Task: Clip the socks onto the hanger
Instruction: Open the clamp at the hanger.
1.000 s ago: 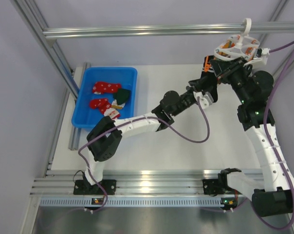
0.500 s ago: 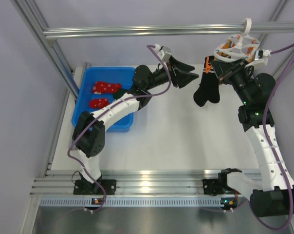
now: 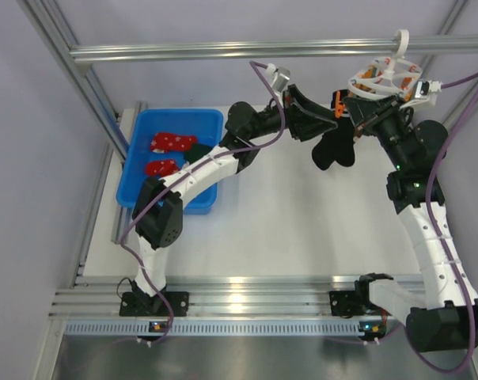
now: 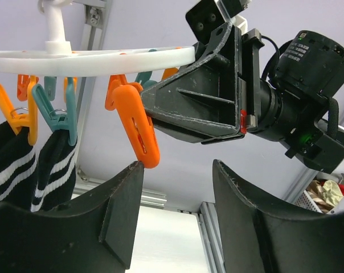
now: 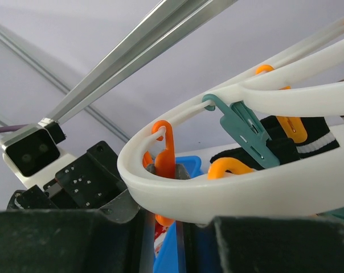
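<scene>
Table (image 3: 302,229): white, with both arms bolted at its near edge.

Bin (image 3: 176,115): blue, on the table's far left. The left arm crosses over its right side.

Red socks (image 3: 173,142): two show, lying loose in the bin, well apart from the hanger.

Left gripper (image 4: 177,168): raised off the table and reaching right toward the hanger. Its jaws are spread with nothing between them.

Orange peg (image 4: 135,128): dangles from the ring, its lower tip just above the finger on the left of the wrist view. Contact cannot be confirmed.

Dark socks (image 4: 55,165): two seen, with white-striped cuffs, hanging below the ring beside the left gripper. One is held by a teal peg (image 4: 52,111), the other by a second orange peg next to it.

Right gripper (image 5: 179,222): raised at the far right, jaws pressed nearly together, pinching the orange peg.

Hanger (image 5: 229,199): white ring, roughly level, above the table's far right corner. Its hook is at the rail (image 3: 239,51).
</scene>
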